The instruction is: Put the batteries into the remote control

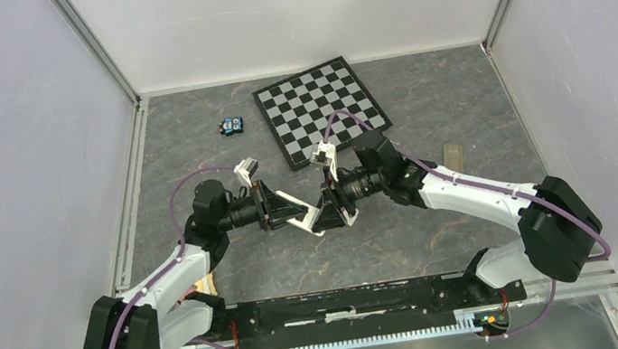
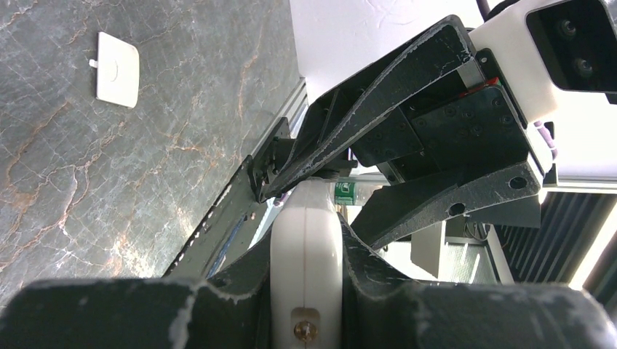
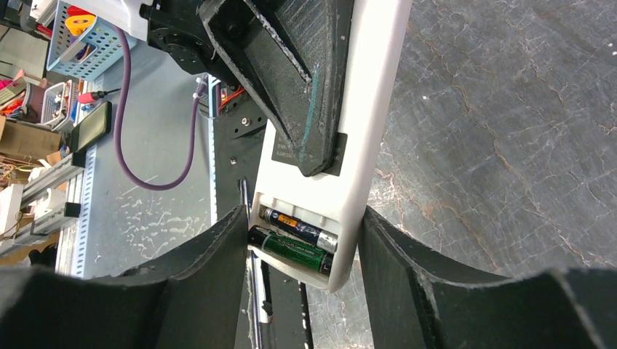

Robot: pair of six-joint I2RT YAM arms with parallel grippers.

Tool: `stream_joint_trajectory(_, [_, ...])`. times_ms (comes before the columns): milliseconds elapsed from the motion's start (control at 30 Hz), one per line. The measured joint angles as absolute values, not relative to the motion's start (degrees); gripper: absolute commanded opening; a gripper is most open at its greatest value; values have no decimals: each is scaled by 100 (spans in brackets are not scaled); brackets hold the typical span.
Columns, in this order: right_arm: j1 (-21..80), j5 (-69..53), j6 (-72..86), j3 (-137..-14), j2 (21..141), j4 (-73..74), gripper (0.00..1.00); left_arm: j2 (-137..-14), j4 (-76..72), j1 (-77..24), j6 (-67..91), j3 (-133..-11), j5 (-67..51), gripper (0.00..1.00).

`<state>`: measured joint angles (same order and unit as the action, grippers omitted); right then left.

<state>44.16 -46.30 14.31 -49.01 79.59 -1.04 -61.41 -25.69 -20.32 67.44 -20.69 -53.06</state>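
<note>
The remote control is held up above the grey marbled counter, midway between the two arms. It is a slim white handset seen mostly edge-on, with rounded corners. Its back faces the right wrist camera, and the compartment at its near end is uncovered. The batteries lie in that compartment side by side. One is dark with an orange band and a silvery end, the other dark green and black.

The left hand is clamped narrowly on the remote, one finger on each flat face. The right hand straddles the battery end with its fingers right against both long edges. Whether they are pressing on it cannot be told.

A small white plate with a tab lies flat on the counter, well apart from the hands. Farther back lies a checkered board, with a small blue object just to its left.
</note>
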Motion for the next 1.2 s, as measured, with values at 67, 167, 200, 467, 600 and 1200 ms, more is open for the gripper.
stream_joint_trajectory(67, [4418,-4626,1428,-4908,7959,-97,51,-6141,-2571,-2032,6744,-2069,-5306,2])
stream_joint_trajectory(167, [4416,-4626,1426,-4915,7964,-80,40,-6141,-2571,-2032,6744,-2069,-5306,2])
stream_joint_trajectory(200, [4416,-4626,1426,-4930,7968,-64,38,-6141,-2571,-2032,6744,-2069,-5306,2])
stream_joint_trajectory(467, [4407,-4644,1409,-5050,8034,110,24,-6123,-2574,-2032,6744,-2069,-5306,2])
stream_joint_trajectory(600, [4407,-4700,1345,-5103,8034,198,24,-6047,-2545,-2032,6746,-2069,-5312,2])
stream_joint_trajectory(1200, [4263,-5127,980,-5325,7975,346,58,-5454,-2331,-1999,6917,-2215,-5404,2])
